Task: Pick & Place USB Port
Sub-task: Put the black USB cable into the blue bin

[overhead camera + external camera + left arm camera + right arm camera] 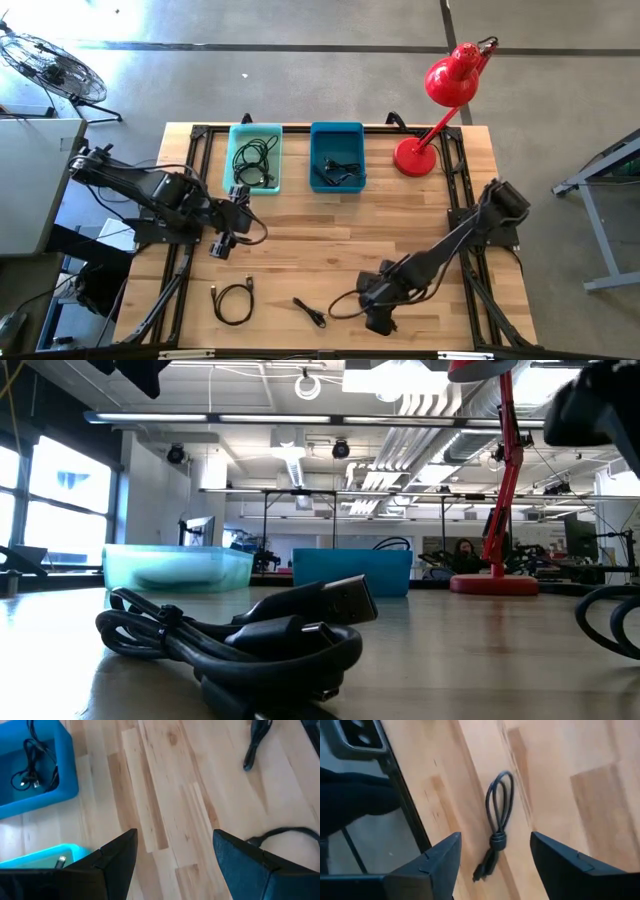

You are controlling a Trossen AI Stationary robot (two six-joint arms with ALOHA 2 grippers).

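Observation:
Several black USB cables show. A coiled one (233, 301) lies on the table near its near-left corner. A small tied bundle (310, 312) lies near the near edge and appears in the right wrist view (497, 830). My right gripper (378, 318) (495, 837) hovers open to the right of that bundle. My left gripper (222, 247) (175, 837) hangs open over bare wood, just in front of the teal bin (255, 158). The blue bin (337, 156) (35, 770) holds another cable.
Both bins stand side by side at the table's far edge, and the teal one also holds cables. A red desk lamp (440, 110) stands at the far right corner. Black frame rails (180, 270) run along the left and right sides. The table's middle is bare wood.

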